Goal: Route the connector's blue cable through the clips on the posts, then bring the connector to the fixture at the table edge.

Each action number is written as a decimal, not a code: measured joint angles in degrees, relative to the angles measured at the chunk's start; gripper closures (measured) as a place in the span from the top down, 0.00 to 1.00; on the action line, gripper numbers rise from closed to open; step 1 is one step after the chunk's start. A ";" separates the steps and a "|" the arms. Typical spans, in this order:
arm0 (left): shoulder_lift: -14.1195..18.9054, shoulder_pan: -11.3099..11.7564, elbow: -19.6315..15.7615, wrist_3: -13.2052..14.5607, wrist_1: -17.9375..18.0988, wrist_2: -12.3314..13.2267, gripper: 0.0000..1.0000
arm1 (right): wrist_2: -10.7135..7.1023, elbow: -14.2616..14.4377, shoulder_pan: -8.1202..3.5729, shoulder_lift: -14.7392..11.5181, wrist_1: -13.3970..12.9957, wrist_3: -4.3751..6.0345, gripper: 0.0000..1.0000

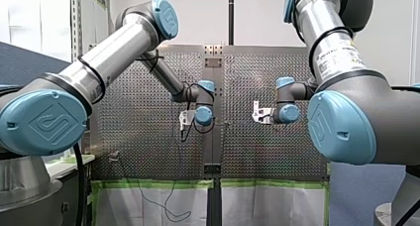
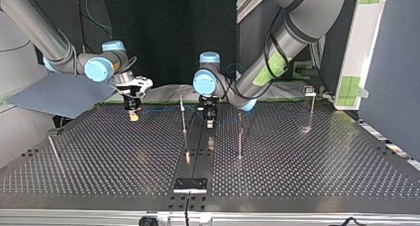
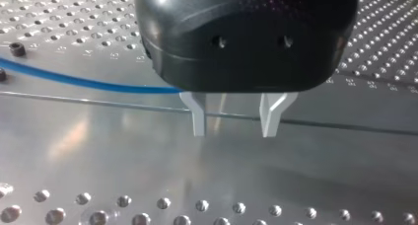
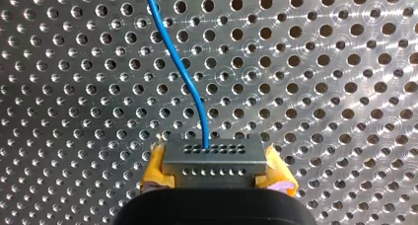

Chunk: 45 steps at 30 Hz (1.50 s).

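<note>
Now | my right gripper point(image 4: 215, 171) clamped on grey metal connector point(image 4: 213, 158) | its thin blue cable point(image 3: 74, 80) passes just beside my left gripper point(image 3: 235, 120), fingers apart, empty

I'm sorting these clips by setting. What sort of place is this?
Probably a robotics lab test cell: my left arm and right arm work over a perforated metal table fitted with thin posts, and my right hand holds a connector on a blue cable.

My left pincer point(image 3: 235, 120) points straight down, its metal fingers point(image 3: 198, 116) parted. My right pincer point(image 4: 217, 178), also pointing down, clamps the connector point(image 4: 213, 158) between yellow pads point(image 4: 154, 168).
</note>
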 joint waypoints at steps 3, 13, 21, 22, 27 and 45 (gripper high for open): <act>0.00 0.03 0.00 -0.20 -0.29 0.91 0.87 | 0.00 0.00 0.06 0.01 0.03 0.02 0.00; 0.03 -0.47 -0.04 0.86 -3.16 3.26 1.00 | 0.04 0.03 0.08 0.05 0.40 0.00 0.00; 0.86 -2.01 -1.46 2.53 -6.32 3.53 1.00 | 0.04 0.04 0.09 0.09 1.00 0.12 0.00; 1.15 -2.14 -1.82 2.62 -6.20 3.63 1.00 | 0.04 0.05 0.10 0.09 1.08 0.13 0.00; 3.26 -2.80 -4.05 3.81 -4.39 3.97 1.00 | 0.05 0.05 0.06 0.09 1.22 0.21 0.00; 5.86 -7.33 -10.87 5.10 -4.16 5.55 1.00 | 0.04 0.01 -0.27 0.11 1.53 0.24 0.00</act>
